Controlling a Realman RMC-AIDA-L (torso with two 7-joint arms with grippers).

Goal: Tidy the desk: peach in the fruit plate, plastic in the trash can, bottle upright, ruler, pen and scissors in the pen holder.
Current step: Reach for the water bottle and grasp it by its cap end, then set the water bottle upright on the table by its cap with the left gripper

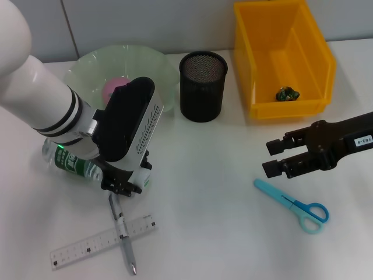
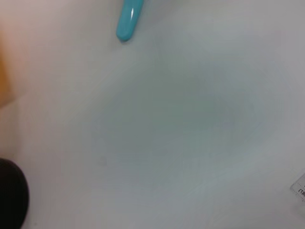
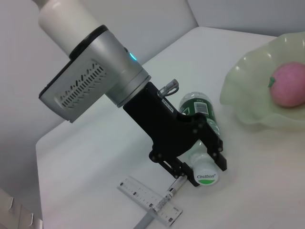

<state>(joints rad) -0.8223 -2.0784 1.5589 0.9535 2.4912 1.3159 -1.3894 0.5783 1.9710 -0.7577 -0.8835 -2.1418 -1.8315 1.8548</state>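
White table (image 1: 210, 175), lying clear green-labelled plastic bottle (image 3: 202, 112) near left edge — left gripper (image 3: 200, 164) closing round its white-capped neck. Risk: slipping while tipped upright, knocking crossed pen (image 1: 122, 233).

My left claw (image 1: 123, 185) is black, its arm white. Green-labelled clear bottle (image 1: 73, 165), pink peach (image 1: 112, 88) in pale green plate (image 1: 157, 64), black mesh holder (image 1: 202, 85), yellow bin (image 1: 282, 58), turquoise-and-blue scissors (image 1: 294, 205), white worktop (image 1: 210, 175).
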